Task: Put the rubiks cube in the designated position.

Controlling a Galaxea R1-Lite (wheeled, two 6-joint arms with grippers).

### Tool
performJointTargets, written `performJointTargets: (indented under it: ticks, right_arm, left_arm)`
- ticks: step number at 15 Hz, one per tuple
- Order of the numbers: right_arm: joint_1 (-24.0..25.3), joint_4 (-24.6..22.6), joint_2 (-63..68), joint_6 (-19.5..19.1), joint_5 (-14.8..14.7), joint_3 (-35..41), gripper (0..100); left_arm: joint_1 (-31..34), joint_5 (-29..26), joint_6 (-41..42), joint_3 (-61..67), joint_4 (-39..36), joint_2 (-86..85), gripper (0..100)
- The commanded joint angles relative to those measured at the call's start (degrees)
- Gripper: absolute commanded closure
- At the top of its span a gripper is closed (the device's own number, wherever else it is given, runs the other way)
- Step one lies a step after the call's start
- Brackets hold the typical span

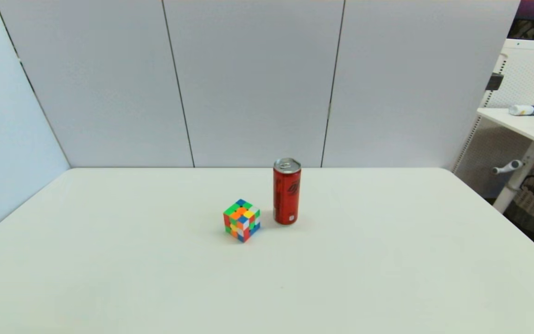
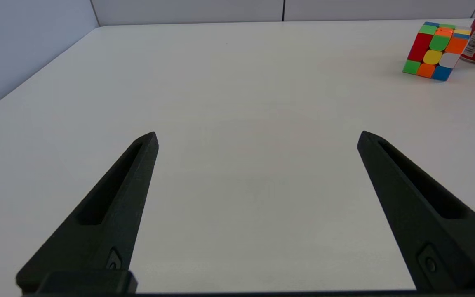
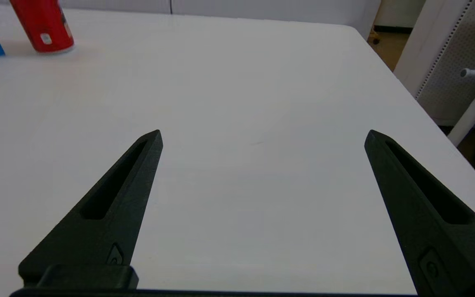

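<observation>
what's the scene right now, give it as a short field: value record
cube: rubiks cube sits on the white table, ungrasped
can: red can stands upright beside the cube, on its right and slightly farther back, with a small gap in the head view
left gripper: left gripper open, holding nothing, low over bare tabletop, well short of the cube
right gripper: right gripper open, holding nothing, over bare tabletop, away from the can
arms in head view: neither shows
target spot: no marking visible on the table
progress: cube not yet picked up

Head view high; wrist views low, sharing table (image 1: 387,278).
</observation>
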Motion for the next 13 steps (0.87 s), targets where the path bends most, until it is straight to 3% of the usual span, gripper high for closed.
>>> performJointTargets:
  ticks: [1,13]
  right_arm:
    - [0.0,0.0,-0.9,2.7,-1.1,0.1,0]
    - [0.0,-0.1,-0.9,3.4,-1.4,0.1,0]
  left_arm:
    - [-0.1,0.0,0.0,-0.1,0.0,0.0,0]
    - [0.0,0.0,0.0,-0.1,0.0,0.0,0]
